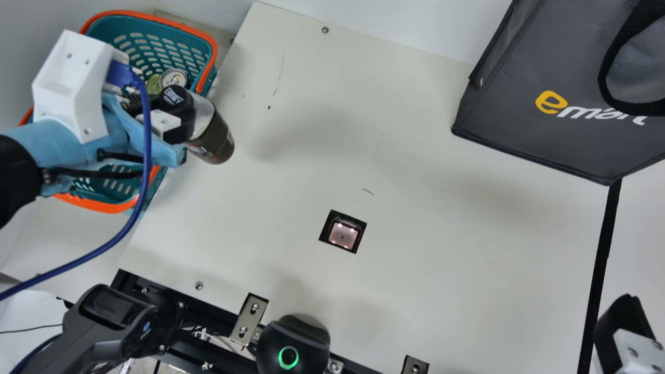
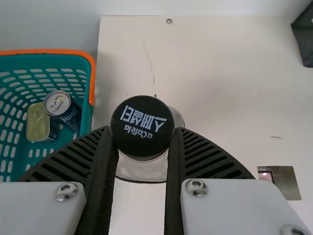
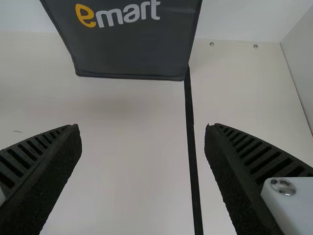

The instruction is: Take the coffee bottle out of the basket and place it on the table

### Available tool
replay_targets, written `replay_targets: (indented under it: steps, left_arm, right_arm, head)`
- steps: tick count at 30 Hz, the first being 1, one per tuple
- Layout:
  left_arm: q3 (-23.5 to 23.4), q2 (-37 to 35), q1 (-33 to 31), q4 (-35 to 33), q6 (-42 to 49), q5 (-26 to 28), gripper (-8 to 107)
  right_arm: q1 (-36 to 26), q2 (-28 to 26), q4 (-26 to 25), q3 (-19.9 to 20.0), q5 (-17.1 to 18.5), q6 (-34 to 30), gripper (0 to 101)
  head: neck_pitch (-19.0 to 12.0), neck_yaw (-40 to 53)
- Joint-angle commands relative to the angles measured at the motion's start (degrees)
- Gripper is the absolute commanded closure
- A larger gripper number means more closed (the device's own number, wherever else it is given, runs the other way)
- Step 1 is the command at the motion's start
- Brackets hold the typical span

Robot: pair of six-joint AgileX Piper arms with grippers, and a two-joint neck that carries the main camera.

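Black left jaws (image 2: 142, 129) clasp the coffee bottle (image 1: 212, 136) around its capped top, beside the basket (image 2: 92, 78) and over the tabletop (image 1: 426, 239), presumably leaving its base free to land first, while the right jaws (image 3: 143, 126) gape wide.

My left arm (image 1: 62, 137) hides part of the basket (image 1: 209, 65) — and the main view's edges cut off my right fingers (image 1: 618, 324) and the dark bag (image 1: 519, 117).
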Motion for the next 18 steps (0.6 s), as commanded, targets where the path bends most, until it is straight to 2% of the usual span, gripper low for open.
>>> replay_targets:
  steps: [1,18]
  left_arm:
    - [0.38,-0.05,-1.73,1.25,-2.03,-0.08,89]
    - [6.10,-0.59,-13.79,12.66,-19.53,-1.08,89]
  right_arm:
    - [0.00,0.00,0.00,0.00,0.00,0.00,10]
    - [0.00,0.00,0.00,0.00,0.00,0.00,10]
  head:
    - [-1.48,0.14]
    - [-1.48,0.14]
